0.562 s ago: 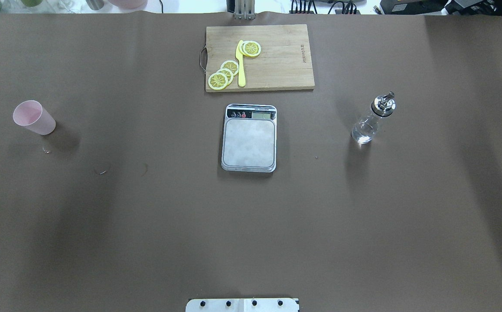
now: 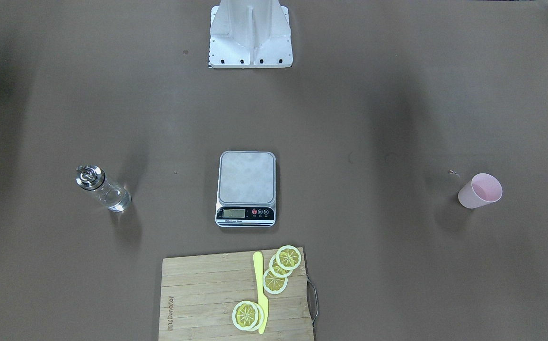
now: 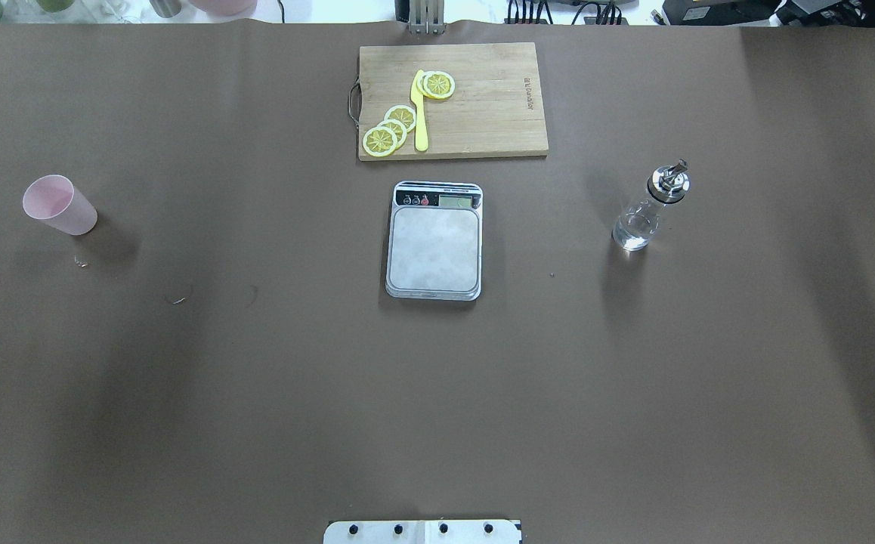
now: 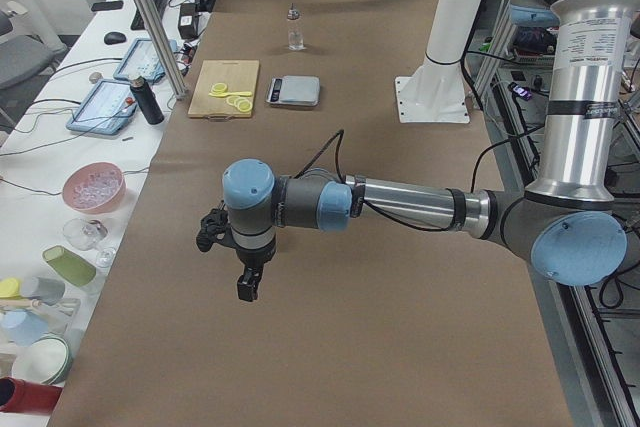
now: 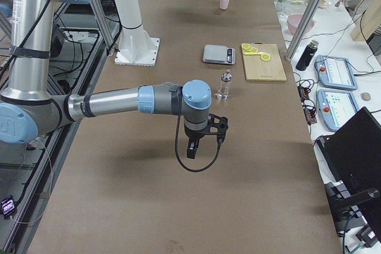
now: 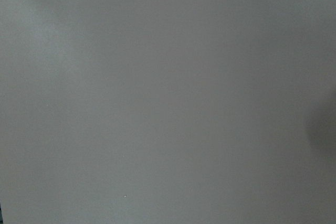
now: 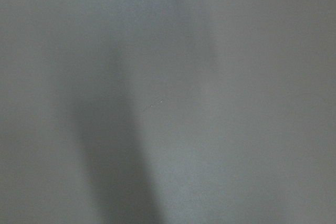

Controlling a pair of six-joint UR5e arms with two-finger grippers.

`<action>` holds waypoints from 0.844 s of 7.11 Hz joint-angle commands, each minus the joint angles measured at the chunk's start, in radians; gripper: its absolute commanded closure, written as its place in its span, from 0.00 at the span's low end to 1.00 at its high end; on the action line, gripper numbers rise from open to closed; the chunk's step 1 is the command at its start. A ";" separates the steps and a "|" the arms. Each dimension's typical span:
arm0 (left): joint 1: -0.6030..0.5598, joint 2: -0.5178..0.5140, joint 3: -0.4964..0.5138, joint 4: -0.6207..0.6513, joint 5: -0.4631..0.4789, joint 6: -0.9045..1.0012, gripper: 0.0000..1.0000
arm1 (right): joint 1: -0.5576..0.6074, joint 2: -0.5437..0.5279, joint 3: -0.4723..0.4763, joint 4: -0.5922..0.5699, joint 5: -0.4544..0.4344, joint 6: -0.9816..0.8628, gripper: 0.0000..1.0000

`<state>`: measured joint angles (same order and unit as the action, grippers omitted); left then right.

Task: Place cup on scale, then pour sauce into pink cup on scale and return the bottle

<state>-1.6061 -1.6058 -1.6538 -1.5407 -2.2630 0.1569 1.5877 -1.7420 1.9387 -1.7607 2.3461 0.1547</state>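
At the middle of the surface [image 3: 256,423] you have the scale [image 3: 434,245], with its steel platform bare and its display strip on the side away from the robot's base. Well apart from the scale, on the robot's left, the cup [image 3: 60,205] stands mouth up. Well apart on the robot's right, the bottle [image 3: 643,214] stands upright with its metal spout on top and the clear sauce [image 3: 632,230] in its lower part. Just beyond the scale, away from the robot, lies a wooden cutting board [image 3: 494,113] carrying a yellow knife [image 3: 419,113] and lemon slices [image 3: 391,130]. Against the overhead picture of a moment ago you will find nothing shifted: cup, bottle, scale and board sit in the same spots. Both arms show only from the ends of the surface. The left tool [image 4: 246,285] hangs pointing down, well apart from the scale, and the right tool [image 5: 191,148] does likewise on the bottle's side. You cannot tell from these views whether either tool is open or closed. Both wrist cameras give you only blurred, bare surface.
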 commanded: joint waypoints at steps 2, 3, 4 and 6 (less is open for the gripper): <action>0.000 0.023 0.008 -0.073 0.002 0.003 0.01 | 0.000 0.007 0.005 0.001 -0.001 0.005 0.00; -0.002 0.027 0.006 -0.085 -0.004 0.009 0.01 | 0.000 0.009 0.005 0.001 -0.001 0.006 0.00; 0.000 0.052 0.012 -0.085 -0.009 -0.016 0.01 | 0.000 0.010 0.005 0.001 -0.001 0.006 0.00; 0.002 0.047 0.035 -0.084 0.000 -0.051 0.01 | 0.000 0.015 0.008 0.001 -0.001 0.009 0.00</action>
<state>-1.6053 -1.5604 -1.6340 -1.6239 -2.2662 0.1209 1.5877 -1.7311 1.9445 -1.7595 2.3455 0.1624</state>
